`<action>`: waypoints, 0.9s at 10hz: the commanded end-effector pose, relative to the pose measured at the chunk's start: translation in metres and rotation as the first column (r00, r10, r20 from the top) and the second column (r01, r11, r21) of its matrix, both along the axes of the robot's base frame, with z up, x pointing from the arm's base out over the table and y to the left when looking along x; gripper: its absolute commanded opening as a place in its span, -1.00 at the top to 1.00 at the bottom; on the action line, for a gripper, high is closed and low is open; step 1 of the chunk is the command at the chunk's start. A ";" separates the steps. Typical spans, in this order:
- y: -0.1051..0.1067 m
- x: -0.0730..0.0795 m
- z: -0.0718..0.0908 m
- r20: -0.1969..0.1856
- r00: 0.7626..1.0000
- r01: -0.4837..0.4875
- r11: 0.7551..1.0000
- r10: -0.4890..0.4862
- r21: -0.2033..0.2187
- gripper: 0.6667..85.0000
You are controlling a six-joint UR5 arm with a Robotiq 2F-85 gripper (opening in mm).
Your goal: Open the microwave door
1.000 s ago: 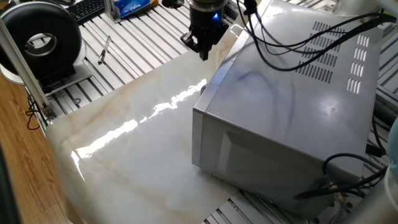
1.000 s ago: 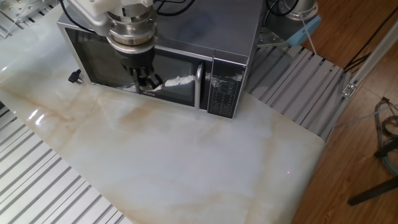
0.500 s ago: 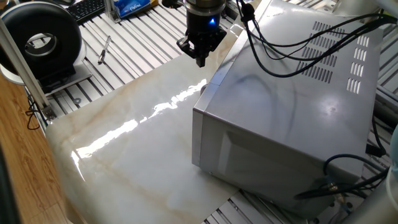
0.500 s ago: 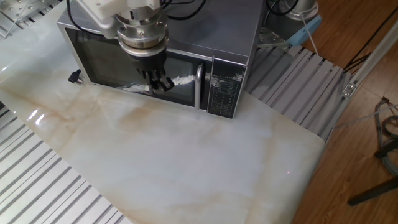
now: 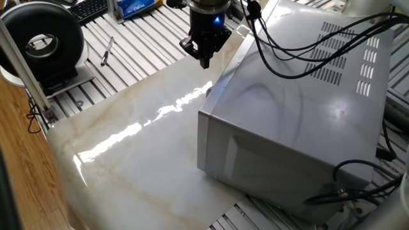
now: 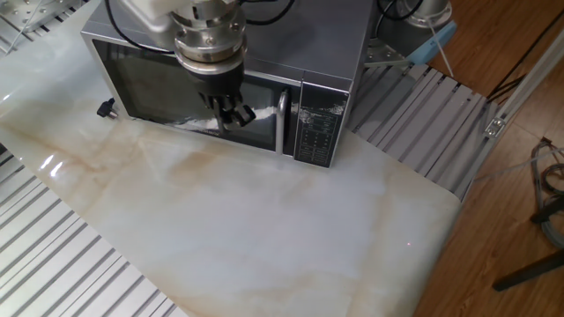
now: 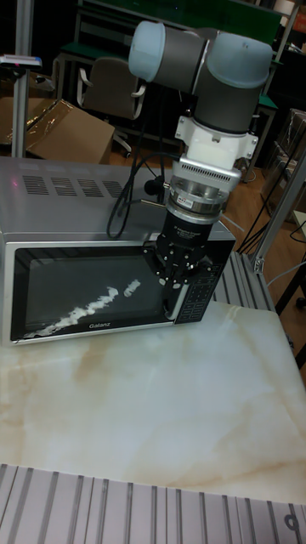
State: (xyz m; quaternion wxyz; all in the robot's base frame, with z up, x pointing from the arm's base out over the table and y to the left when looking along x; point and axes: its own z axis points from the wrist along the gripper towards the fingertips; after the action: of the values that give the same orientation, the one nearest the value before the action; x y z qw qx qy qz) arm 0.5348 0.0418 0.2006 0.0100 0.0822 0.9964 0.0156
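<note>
Just beyond your end effector stands the shut microwave door, its handle off to one side; you're in the approach. Fingers look nearly closed, gripping nothing; next, hook that handle and pull

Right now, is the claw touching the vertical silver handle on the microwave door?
Apart. In the other fixed view, the claw hangs left of the vertical silver handle, with dark door window showing between them.

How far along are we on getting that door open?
Early. The microwave door looks shut, flush with the microwave. The gripper hangs in front of the door window, beside the door handle but not on it. Its fingers are closed. Reaching the handle and pulling remain.
</note>
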 end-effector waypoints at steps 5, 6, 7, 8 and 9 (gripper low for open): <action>0.016 -0.020 0.000 0.015 1.000 -0.018 0.999 0.017 0.037 0.99; 0.018 -0.023 0.002 0.010 1.000 -0.018 0.999 0.017 0.040 0.99; 0.025 -0.030 0.003 0.011 1.000 -0.008 0.999 0.008 0.049 0.99; 0.026 -0.032 0.002 0.013 1.000 -0.010 0.999 0.010 0.039 0.99; 0.027 -0.034 0.001 0.011 1.000 -0.010 0.999 0.010 0.037 0.99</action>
State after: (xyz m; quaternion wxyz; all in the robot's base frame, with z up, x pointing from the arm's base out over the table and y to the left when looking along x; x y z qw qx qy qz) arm 0.5080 0.0605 0.2010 0.0132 0.0752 0.9967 0.0285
